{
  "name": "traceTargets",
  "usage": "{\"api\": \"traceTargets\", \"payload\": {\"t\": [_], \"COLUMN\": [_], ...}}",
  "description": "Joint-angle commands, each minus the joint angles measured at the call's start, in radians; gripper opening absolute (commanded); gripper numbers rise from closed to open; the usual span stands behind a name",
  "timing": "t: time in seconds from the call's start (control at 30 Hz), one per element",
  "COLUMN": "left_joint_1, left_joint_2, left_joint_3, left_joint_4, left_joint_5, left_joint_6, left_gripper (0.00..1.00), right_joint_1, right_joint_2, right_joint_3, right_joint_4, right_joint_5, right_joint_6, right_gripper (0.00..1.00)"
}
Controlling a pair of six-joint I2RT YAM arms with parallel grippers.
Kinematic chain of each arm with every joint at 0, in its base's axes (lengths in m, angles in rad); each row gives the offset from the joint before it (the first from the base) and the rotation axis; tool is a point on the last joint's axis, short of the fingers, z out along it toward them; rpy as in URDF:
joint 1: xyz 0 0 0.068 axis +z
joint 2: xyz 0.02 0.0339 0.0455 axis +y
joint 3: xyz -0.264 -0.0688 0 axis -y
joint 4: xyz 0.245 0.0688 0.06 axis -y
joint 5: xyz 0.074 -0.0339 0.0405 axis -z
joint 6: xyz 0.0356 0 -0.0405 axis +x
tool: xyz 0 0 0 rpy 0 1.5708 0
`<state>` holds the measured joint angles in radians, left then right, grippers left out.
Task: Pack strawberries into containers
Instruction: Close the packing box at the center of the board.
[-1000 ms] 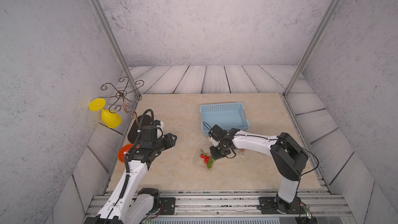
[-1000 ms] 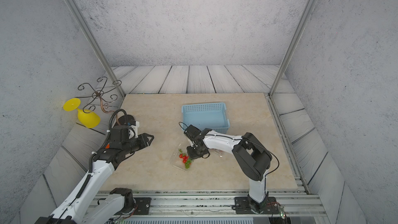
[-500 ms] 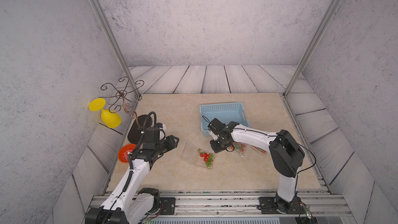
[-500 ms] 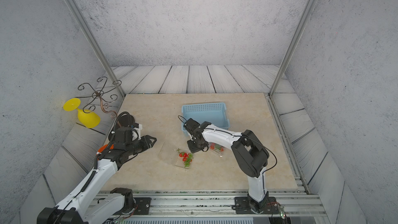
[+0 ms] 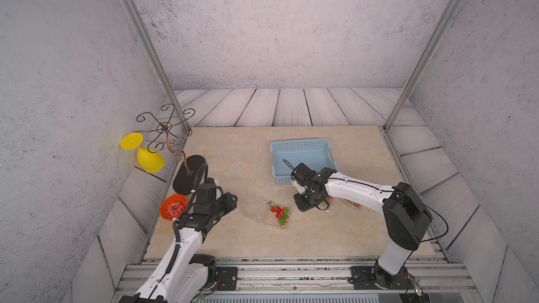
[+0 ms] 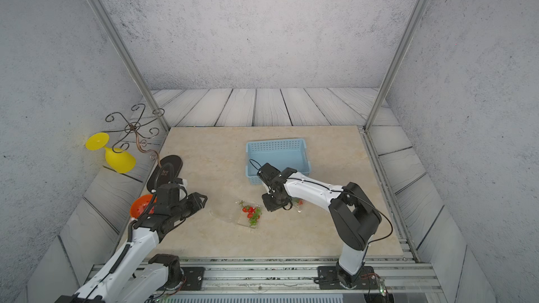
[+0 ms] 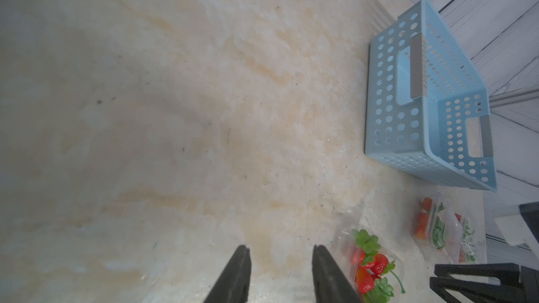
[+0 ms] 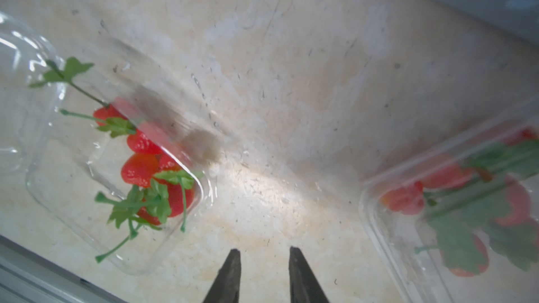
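Left end effector [image 7: 281, 249]: released, jaws parted, nothing gripped, well apart from the blue basket [image 5: 300, 143]. Right end effector [image 8: 264, 250]: released, empty, just in front of the basket. Strawberries [image 5: 278, 211] lie in an unlidded clear container [image 5: 272, 222] on the worktop [image 5: 233, 155], near the basket's front.

The containers [image 5: 351, 204] at 3 o'clock of the open container [image 5: 269, 223] are mostly covered by the right arm [image 5: 355, 190] in both top views (just red-green slivers are seen). The orange bowl [image 6: 139, 207] is half hidden behind the left arm [image 6: 163, 220] in a top view, and what its dark specks [image 5: 175, 206] are can't be made out.
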<state>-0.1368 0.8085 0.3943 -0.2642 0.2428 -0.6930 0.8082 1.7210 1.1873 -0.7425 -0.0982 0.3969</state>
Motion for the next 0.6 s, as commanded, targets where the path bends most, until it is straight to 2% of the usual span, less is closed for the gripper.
{"api": "traceTargets", "payload": {"t": [0.0, 0.13, 0.4, 0.57], "left_joint_1": [-0.002, -0.001, -0.013, -0.033], "left_joint_2": [-0.054, -0.045, 0.105, 0.114], "left_joint_3": [-0.027, -0.063, -0.079, -0.08], "left_joint_4": [-0.021, 0.004, 0.058, 0.09], "left_joint_5": [-0.095, -0.075, -0.038, -0.03], "left_joint_6": [-0.054, -0.068, -0.025, -0.033], "left_gripper": [0.4, 0.4, 0.37, 0.29], "right_joint_1": [-0.001, 0.005, 0.031, 0.037], "right_joint_2": [-0.041, -0.025, 0.032, 0.055], "right_joint_3": [-0.062, -0.074, -0.043, -0.04], "right_joint_4": [0.008, 0.023, 0.037, 0.053], "right_joint_5": [-0.047, -0.076, -0.098, -0.118], "right_joint_6": [0.027, 0.03, 0.027, 0.037], "right_gripper": [0.28, 0.25, 0.24, 0.23]}}
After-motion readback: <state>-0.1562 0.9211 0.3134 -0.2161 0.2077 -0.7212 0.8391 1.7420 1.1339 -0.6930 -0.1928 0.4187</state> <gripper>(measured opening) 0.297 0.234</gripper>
